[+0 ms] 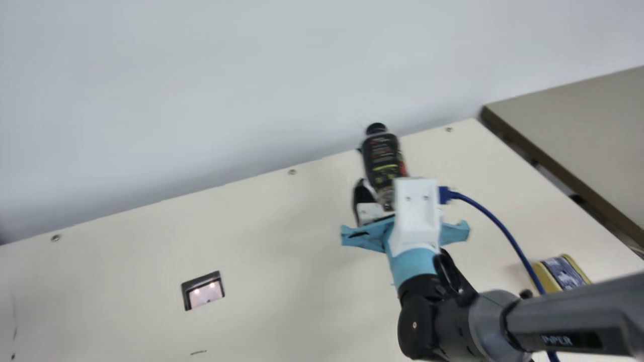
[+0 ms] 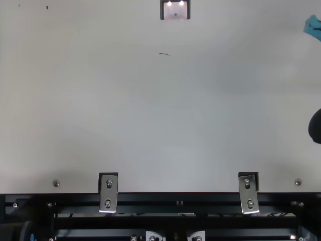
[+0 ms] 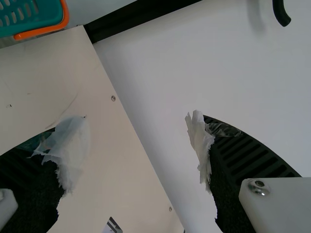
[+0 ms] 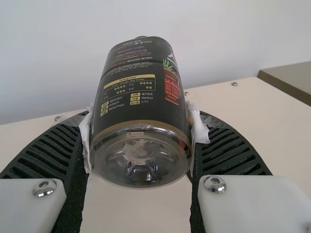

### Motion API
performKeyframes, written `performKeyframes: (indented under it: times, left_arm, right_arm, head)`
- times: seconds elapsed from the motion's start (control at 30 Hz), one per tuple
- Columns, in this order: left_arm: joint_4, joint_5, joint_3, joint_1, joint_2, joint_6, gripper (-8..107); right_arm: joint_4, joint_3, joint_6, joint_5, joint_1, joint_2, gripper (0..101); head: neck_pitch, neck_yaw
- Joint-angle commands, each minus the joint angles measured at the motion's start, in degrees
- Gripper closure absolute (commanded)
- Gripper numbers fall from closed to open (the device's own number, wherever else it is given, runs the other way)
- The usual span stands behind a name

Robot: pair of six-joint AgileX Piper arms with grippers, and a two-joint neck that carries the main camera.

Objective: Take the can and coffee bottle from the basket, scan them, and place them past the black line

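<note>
The cream table point(image 1: 261, 261) is lying beneath the right arm. Near its corner, a teal slotted basket point(image 3: 29, 22) is showing partly, contents hidden. The left gripper point(image 3: 135, 119) is gaping wide, gripping nothing; the right gripper point(image 1: 380, 193) is pinching the black-labelled coffee bottle point(image 1: 382, 158), cap pointing away, above the table. The yellow-and-blue can point(image 1: 562, 273) is resting on the table beside the blue cable point(image 1: 495, 218).

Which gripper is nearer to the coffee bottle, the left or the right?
Right. The right gripper is closed around the coffee bottle; the left gripper is open, away from it.
</note>
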Motion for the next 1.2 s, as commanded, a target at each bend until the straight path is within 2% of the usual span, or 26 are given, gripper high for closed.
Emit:
performKeyframes:
  times: [0.0,0.2,0.4,0.77,0.97,1.17]
  left_arm:
    - [0.00,0.00,0.00,0.00,0.00,0.00,9]
    - [0.00,0.00,0.00,0.00,0.00,0.00,9]
    - [0.00,0.00,0.00,0.00,0.00,0.00,9]
    - [0.00,0.00,0.00,0.00,0.00,0.00,9]
    - [0.00,0.00,0.00,0.00,0.00,0.00,9]
    - [0.00,0.00,0.00,0.00,0.00,0.00,9]
  right_arm:
    - [0.46,0.22,-0.41,-0.06,-0.21,-0.25,101]
    - [1.89,1.15,-1.38,-0.29,-1.50,-1.00,101]
    - [4.58,2.63,-3.05,-0.51,-3.16,-1.59,101]
    - [8.83,5.75,-5.29,-3.60,-6.73,-1.30,101]
    - [8.14,8.62,-4.23,-5.16,-10.13,0.79,101]
    - [5.29,11.30,-2.08,-6.49,-13.82,3.61,101]
  head:
    - [-1.76,-3.51]
    - [-1.21,-14.18]
    - [1.07,-20.08]
    - [1.07,-20.08]
    - [1.07,-20.08]
    - [1.07,-20.08]
